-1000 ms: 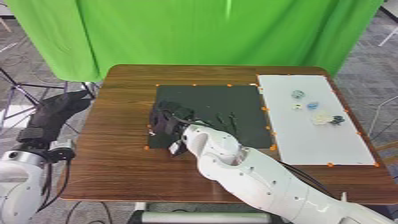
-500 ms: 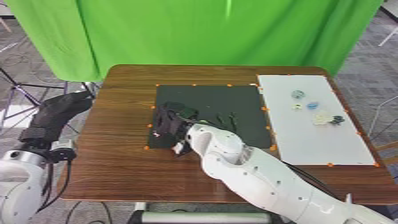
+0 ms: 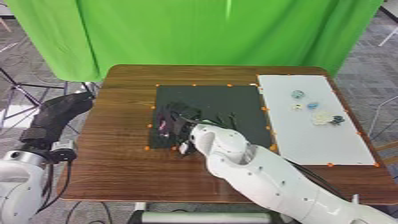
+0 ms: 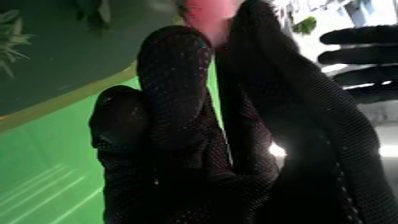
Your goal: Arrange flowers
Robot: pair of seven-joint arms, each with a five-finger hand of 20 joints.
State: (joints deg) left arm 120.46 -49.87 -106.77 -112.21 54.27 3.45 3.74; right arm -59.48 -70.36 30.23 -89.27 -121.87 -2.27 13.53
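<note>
My right hand [image 3: 184, 111] is over the left part of the black mat [image 3: 204, 92], with something pink [image 3: 163, 123] at its left side. In the right wrist view, the thumb and fingers of the right hand [image 4: 173, 100] have opened by a pink flower [image 4: 209, 17]; its stem is hidden. Green sprigs [image 3: 227, 121] lie on the mat to the right of that hand, and pale leaves [image 4: 12, 37] show in the wrist view. My left hand [image 3: 64, 107] hangs off the table's left side, fingers straight; the right wrist view has the left hand [image 4: 364, 62] farther off.
A white board [image 3: 315, 145] on the right holds a pale green flower [image 3: 298, 94], a blue one [image 3: 313, 105], a cream one [image 3: 322, 118] and a dark one [image 3: 338, 120]. Orange markers edge mat and board. A green curtain [image 3: 204, 35] hangs behind the brown table [image 3: 111, 165].
My right hand has shifted slightly to the right over the mat, and more of the pink flower shows at its left side. The left hand has barely moved.
</note>
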